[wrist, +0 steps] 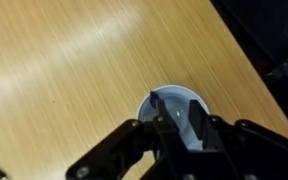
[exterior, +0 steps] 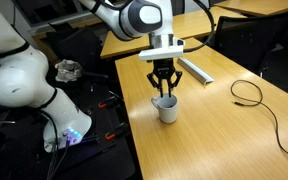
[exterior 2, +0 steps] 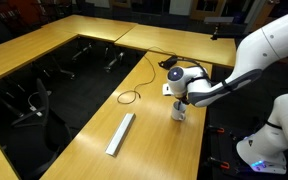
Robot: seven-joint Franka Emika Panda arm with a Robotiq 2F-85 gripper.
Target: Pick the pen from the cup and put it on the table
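Observation:
The white cup point(exterior: 168, 109) stands on the light-wood table point(exterior: 224, 125) near its edge; it also shows in the other exterior view point(exterior 2: 179, 114) and in the wrist view point(wrist: 179, 98). My gripper point(exterior: 164, 91) hangs straight over the cup with its fingertips at the rim. In the wrist view the gripper point(wrist: 178, 120) is open, with both fingers reaching into the cup's mouth. The pen point(wrist: 154, 98) shows only as a short dark blue tip at the cup's rim, just beside one finger. The pen cannot be made out in either exterior view.
A long flat grey bar point(exterior: 195, 70) point(exterior 2: 120, 133) lies on the table beyond the cup. A looped black cable point(exterior: 249, 92) point(exterior 2: 131, 97) lies further along the table. The table edge runs close beside the cup, with the robot base point(exterior: 24, 85) below it.

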